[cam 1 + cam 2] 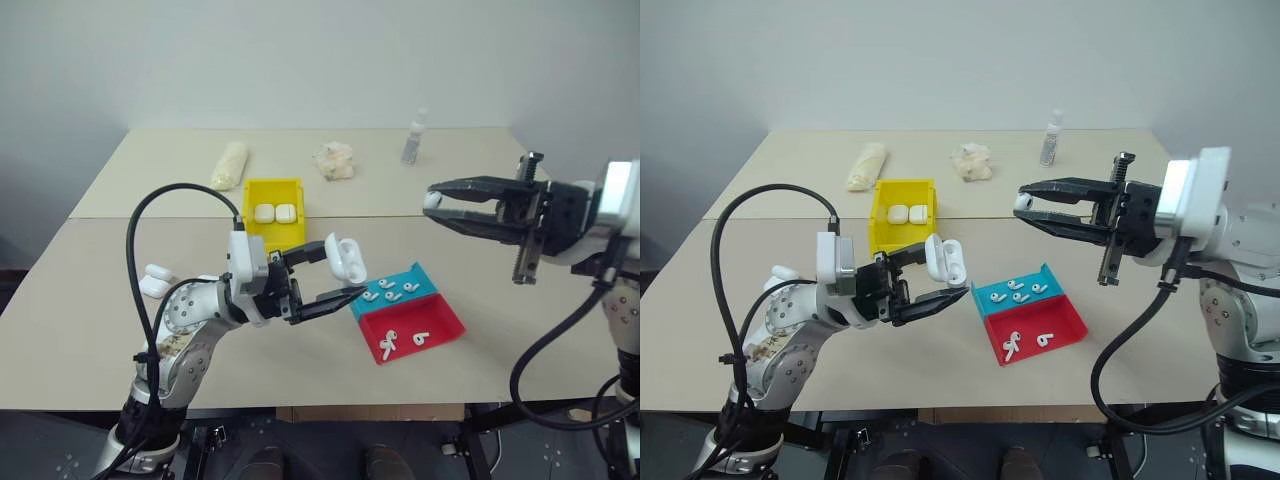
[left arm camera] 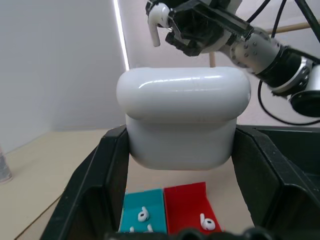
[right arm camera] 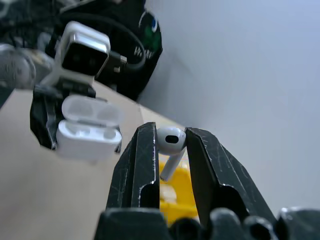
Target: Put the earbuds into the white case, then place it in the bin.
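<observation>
Silver metal arms w/ round joints, looped black cables, white wrist camera blocks; left gripper (image 1: 340,272) & right gripper (image 1: 436,204) w/ long black plastic fingers

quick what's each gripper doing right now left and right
Left gripper: shut on the white case, its lid open.
Right gripper: shut on one earbud, raised above the table.
</observation>
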